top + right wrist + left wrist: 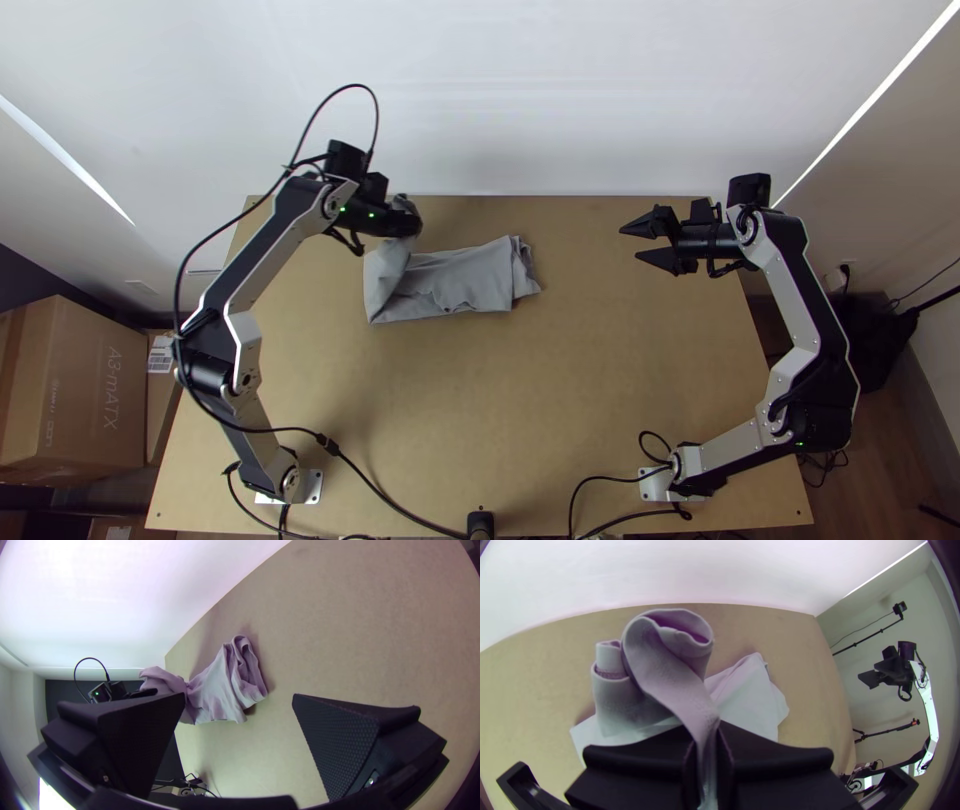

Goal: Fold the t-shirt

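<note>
Grey cloth, the t-shirt, lies folded into a narrow strip on the far half of the table, left of its middle, with shallow wrinkles along the strip. Its right end shows layered, slightly ruffled edges, while part of its left end is lifted off the rest. That lifted part is in the left gripper, whose 2 black fingers are closed on it; the left wrist view shows the pinched fabric rising between them and curling over in a loose loop past the fingertips, beside a 2nd rolled fold with a visible seam. Well apart, over the table's right side, the right gripper has its 2 fingers spread wide with nothing between them, pointing toward the t-shirt; a textured pad lines the inner face of 1 finger. Silver-grey and black links lead back from the grippers to 2 bases at the table's near left and near right. A black cable arches above the left arm's wrist and runs down along that arm. Beyond the table's far edge stands a white wall, and to the left of the table is a brown cardboard box.
</note>
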Robot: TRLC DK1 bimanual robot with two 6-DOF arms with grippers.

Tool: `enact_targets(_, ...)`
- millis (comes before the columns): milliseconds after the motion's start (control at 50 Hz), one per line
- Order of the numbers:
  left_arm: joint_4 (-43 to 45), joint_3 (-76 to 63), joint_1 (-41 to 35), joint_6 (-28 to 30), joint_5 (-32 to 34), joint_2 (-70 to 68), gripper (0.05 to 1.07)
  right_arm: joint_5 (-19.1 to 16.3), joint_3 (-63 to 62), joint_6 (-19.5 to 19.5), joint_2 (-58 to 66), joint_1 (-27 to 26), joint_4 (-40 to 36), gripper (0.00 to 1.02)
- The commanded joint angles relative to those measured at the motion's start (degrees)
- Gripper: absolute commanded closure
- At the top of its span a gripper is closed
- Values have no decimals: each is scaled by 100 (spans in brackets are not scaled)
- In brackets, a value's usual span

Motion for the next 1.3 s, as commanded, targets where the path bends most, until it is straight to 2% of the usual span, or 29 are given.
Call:
enact_targets(0, -54, 539, -251, -204, -36, 315, 105, 62, -204, 38, -182, 17, 11, 3)
enact_targets(440, -379, 1893, -1077, -353, -273, 1695, 105, 299, -275, 64, -155, 26, 38, 3)
enact_targets(700, -124, 2359, -1570, -652, -414, 2319, 104, 528, -547, 73, -94, 202, 222, 3)
enact_targets(720, -36, 2359, -1613, -766, -431, 2336, 100, 563, -582, 73, -85, 228, 266, 3)
enact_targets(740, 60, 2359, -1640, -863, -422, 2345, 87, 589, -618, 73, -76, 263, 310, 3)
enact_targets(760, 113, 2359, -1684, -889, -422, 2354, 70, 616, -644, 73, -68, 290, 345, 3)
enact_targets(800, 227, 2359, -1719, -907, -422, 2336, 16, 686, -723, 73, -50, 377, 442, 3)
enact_targets(820, 350, 2341, -1737, -916, -440, 2310, 7, 748, -758, 73, -41, 413, 486, 3)
enact_targets(840, 500, 2332, -1737, -968, -458, 2275, 10, 800, -785, 73, -24, 483, 539, 3)
enact_targets(980, 948, 2332, -1728, -1197, -449, 1905, 10, 1002, -872, 38, 135, 738, 732, 3)
enact_targets(1140, 825, 2297, -1622, -1144, -449, 1448, 10, 1205, -626, -94, 451, 1124, 776, 3)
enact_targets(1280, 561, 2051, -1271, -1003, -449, 991, 10, 1231, -345, -191, 759, 1432, 785, 3)
